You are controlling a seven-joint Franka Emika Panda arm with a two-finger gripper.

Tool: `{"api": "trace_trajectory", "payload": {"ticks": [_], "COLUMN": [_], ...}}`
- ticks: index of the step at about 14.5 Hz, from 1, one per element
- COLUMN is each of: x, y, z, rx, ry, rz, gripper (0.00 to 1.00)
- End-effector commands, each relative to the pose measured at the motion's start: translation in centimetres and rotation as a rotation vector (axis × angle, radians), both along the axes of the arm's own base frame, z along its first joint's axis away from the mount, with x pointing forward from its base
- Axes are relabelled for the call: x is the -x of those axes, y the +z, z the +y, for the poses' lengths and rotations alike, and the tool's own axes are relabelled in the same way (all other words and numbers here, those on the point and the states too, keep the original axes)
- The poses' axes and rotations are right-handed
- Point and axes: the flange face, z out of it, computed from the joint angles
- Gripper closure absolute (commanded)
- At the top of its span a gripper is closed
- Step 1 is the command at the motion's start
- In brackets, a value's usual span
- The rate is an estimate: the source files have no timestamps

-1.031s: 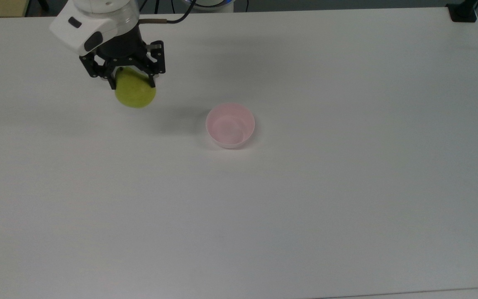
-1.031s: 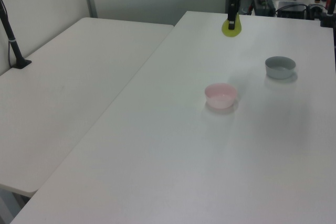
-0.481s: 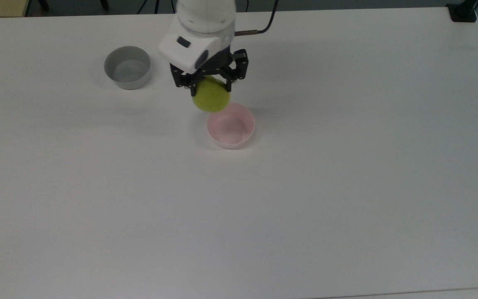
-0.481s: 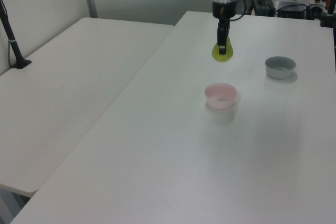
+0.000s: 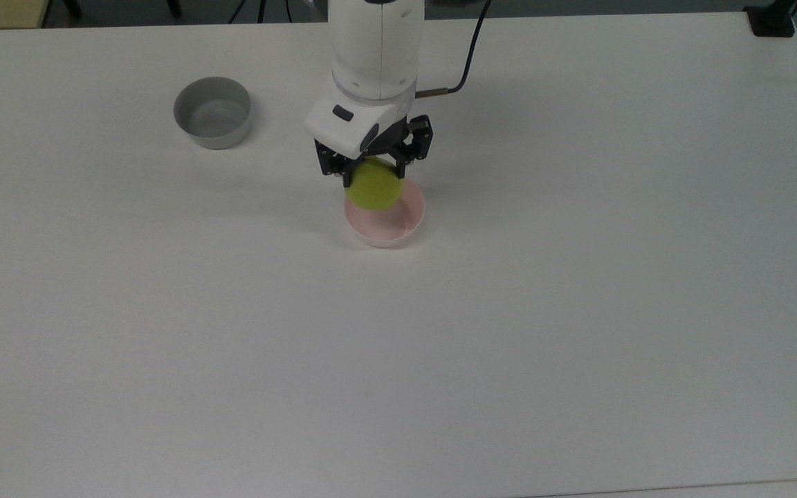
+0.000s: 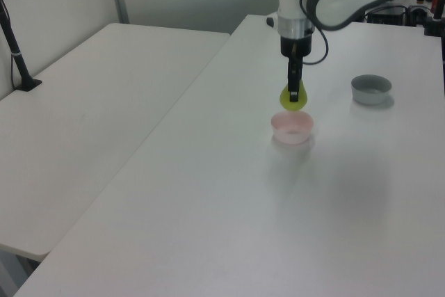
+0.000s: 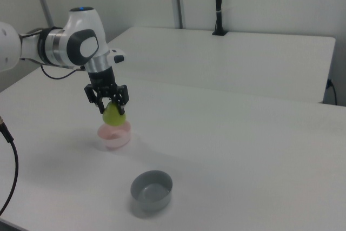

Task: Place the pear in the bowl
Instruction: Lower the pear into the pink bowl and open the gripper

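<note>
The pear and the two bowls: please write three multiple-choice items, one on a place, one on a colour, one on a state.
1. Where is the pear?
A. in the grey bowl
B. above the pink bowl
C. on the table

2. What colour is the bowl standing apart from the arm?
A. grey
B. blue
C. red

3. What is the claw doing?
A. open and empty
B. shut on the pear
C. shut on a bowl's rim

Key: 1 B, the left view shows the pear hanging just over the pink bowl; 2 A, its wall is plain grey; 3 B, the fingers clamp the pear.
</note>
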Motion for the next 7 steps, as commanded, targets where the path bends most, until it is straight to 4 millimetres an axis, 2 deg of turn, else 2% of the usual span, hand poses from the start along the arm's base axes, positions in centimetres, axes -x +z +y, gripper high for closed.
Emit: {"api": "trace_trajectory", "payload": {"ticks": [1,6,7], "x": [0.2,-0.3,-0.4], "y": [-2.1,-4.4,-5.0], "z": [1.0,1.9,1.9], "rx": [-0.017,-0.017,-0.016], "ry": [0.014,0.02,0.017], "rz": [-0.05,-0.045,-0.041], "gripper": [0.64,0.6,0.57]}}
